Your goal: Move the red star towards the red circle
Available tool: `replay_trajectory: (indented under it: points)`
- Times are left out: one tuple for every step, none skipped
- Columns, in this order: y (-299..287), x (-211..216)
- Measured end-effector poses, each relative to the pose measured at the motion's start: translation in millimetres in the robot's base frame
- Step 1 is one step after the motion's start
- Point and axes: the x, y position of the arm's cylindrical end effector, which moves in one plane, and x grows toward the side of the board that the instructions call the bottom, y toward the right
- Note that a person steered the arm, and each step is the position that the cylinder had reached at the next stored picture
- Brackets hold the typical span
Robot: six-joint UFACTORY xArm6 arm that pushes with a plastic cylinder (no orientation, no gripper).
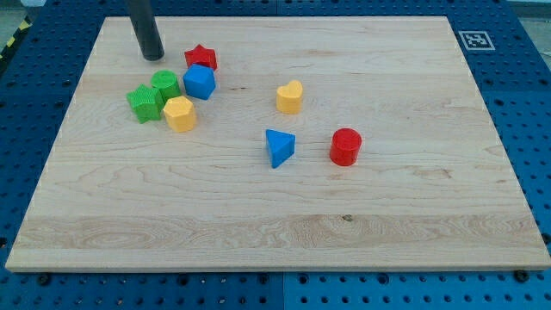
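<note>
Red circle (345, 146) low right; my tip (153, 57) upright, left of red star (201, 58).

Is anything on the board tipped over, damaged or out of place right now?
Nothing stands out. The red star, red circle, blue triangle and yellow heart all sit flat on the wooden board. My tip is just to the view's left of the star, apparently not touching it.

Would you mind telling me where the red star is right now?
The red star sits toward the view's top left of the board, touching the blue block just below it, with my tip a little to its left.
</note>
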Motion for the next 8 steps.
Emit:
replay_trajectory:
  points:
    - [24, 22]
    - [58, 24]
    - [84, 24]
    - [92, 24]
    - [85, 23]
    - [68, 9]
    - [74, 5]
    - [91, 5]
